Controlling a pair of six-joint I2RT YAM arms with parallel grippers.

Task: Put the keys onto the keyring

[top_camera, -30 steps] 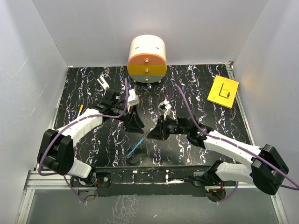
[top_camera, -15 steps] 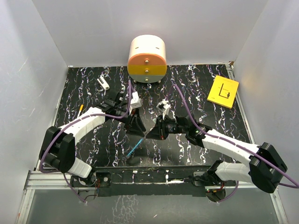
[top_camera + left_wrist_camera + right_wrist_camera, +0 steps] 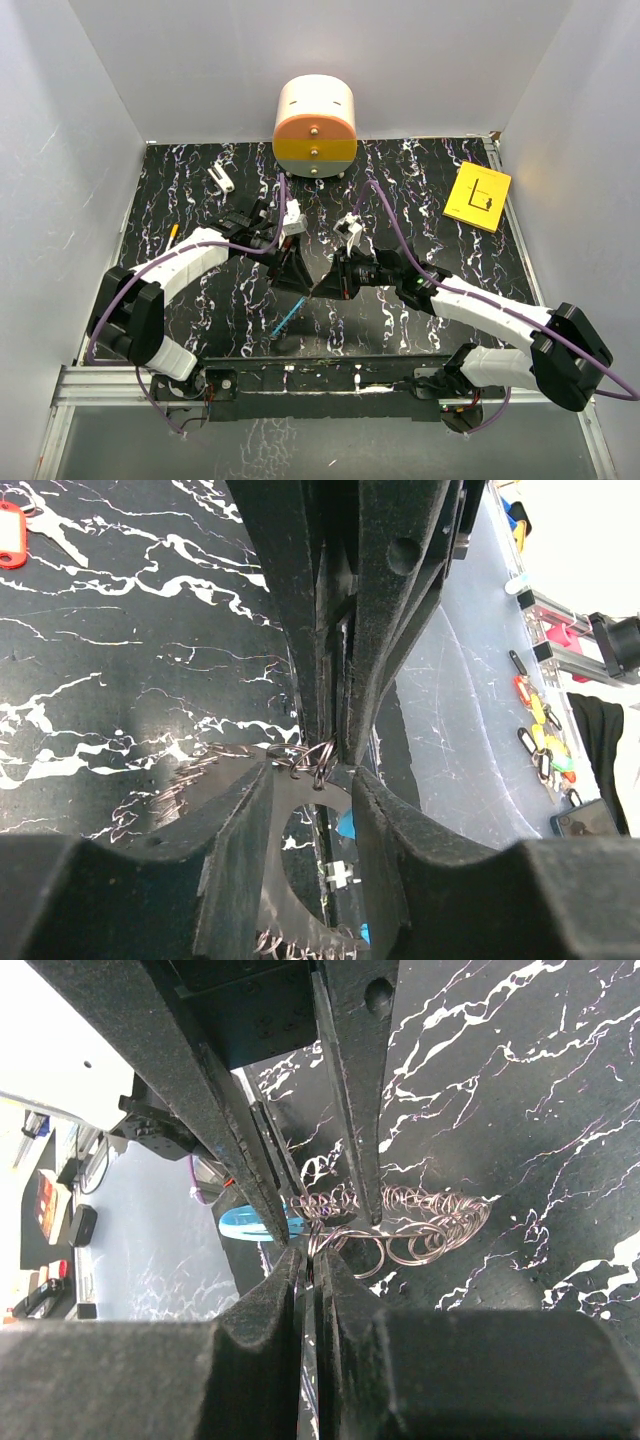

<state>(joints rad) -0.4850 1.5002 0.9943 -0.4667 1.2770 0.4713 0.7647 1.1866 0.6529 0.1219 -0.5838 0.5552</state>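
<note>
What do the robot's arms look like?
The left arm and right arm have white tube-shaped sections linked by chunky black joints. A thin purple cable loops along each. The left hand and right hand are black, with two flat tapering fingers. A small white block sits near each wrist.

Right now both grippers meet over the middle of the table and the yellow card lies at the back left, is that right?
No. The left gripper and right gripper do meet there, but the yellow card lies at the back right, as the top external view shows.
</note>
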